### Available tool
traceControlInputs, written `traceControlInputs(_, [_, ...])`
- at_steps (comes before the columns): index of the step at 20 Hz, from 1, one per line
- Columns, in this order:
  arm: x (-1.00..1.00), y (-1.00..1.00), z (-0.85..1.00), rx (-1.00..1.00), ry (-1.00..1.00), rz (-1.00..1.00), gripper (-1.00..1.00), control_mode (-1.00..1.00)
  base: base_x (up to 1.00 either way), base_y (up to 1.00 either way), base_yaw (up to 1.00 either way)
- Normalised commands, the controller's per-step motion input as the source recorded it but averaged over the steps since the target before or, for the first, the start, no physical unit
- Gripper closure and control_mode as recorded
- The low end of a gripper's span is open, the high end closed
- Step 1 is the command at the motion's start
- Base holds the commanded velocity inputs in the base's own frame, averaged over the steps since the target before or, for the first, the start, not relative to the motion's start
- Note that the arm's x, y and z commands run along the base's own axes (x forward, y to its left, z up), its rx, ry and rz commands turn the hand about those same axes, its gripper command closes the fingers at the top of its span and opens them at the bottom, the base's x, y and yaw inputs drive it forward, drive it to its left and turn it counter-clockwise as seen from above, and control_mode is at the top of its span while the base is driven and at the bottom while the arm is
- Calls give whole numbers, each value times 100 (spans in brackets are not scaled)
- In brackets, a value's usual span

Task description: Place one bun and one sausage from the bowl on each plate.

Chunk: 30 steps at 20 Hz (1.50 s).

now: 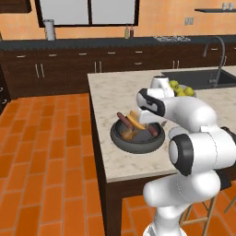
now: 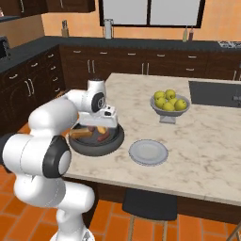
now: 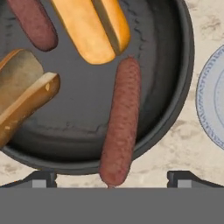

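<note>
Bowl (image 1: pixel 137 138) near the counter's front edge holds buns and sausages in the left base view, the pale plate (image 2: pixel 148 152) lies just right of it in the right base view, and the hand view shows spread, empty jaws flanking one sausage (image 3: pixel 121 122), so closing on it seems next.

No lettering, label, brand, number or sign can be read anywhere in these views, neither on the wide, shallow, dark grey-black round bowl (image 3: pixel 170 109) nor on the two small bottles (image 1: pixel 129 31) standing on the dark back counter beyond it.
</note>
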Motion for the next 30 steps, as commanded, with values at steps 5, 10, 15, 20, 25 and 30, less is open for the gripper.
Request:
traceControlInputs(5, [-2, 0, -33, -1, 1, 0, -100, -100, 0, 0, 0])
traceControlInputs(10, [-3, -1, -25, -1, 1, 0, -100, -100, 0, 0, 0])
traceControlInputs(15, [-1, -2, -28, -1, 6, 0, -100, -100, 0, 0, 0])
traceControlInputs(20, [0, 0, -1, 0, 0, 0, 100, -100, 0, 0, 0])
traceControlInputs(25, [0, 0, 0, 0, 0, 0, 100, -100, 0, 0, 0])
traceControlInputs(30, [-29, 0, 52, 0, -2, 0, 100, -100, 0, 0, 0])
